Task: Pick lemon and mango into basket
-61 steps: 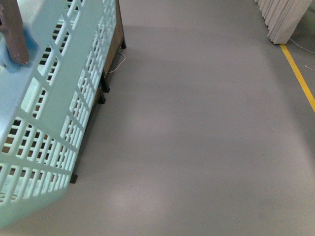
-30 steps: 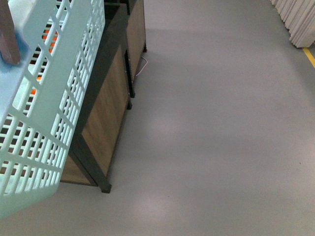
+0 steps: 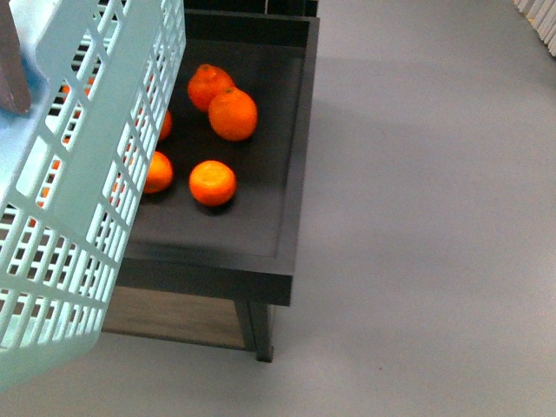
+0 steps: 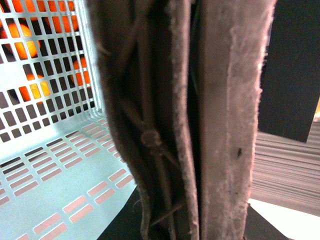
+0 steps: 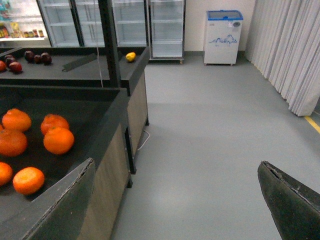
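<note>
Front view: basket (image 3: 87,165) fills the left side, tilted, off the floor, its brown handle (image 3: 13,61) at the top left corner. Behind and beside it is a dark display tray (image 3: 261,217) with round tangerines (image 3: 233,114) lying loose on it, a few more seen through the basket slots. Wood panel (image 3: 174,317) under the tray, grey floor (image 3: 417,217) to the right. No arm visible here.

Left wrist view: very close up. left gripper (image 4: 197,150) is pressed together on the handle (image 4: 145,125), and the fuzzy brown and grey surfaces run top to bottom through the frame. Fingertips can't be made out separately. Beside them the basket's inside (image 4: 60,160) shows a slotted floor and wall with nothing lying on the visible part, and orange fruit shows through the slots.

Right wrist view: right gripper (image 5: 176,162) is spread wide with nothing between; its dark fingers (image 5: 65,210) sit at the two lower corners, over the floor (image 5: 200,125) next to the tray edge (image 5: 107,130). Tangerines (image 5: 58,140) lie on the near tray. On the farther tray a small yellow fruit (image 5: 130,56) sits near the corner, too small to say whether lemon or mango, and dark red fruits (image 5: 37,58) lie well apart from it. Glass-door fridges (image 5: 167,25), a white chest freezer (image 5: 223,30) and a curtain (image 5: 285,50) are at the back
</note>
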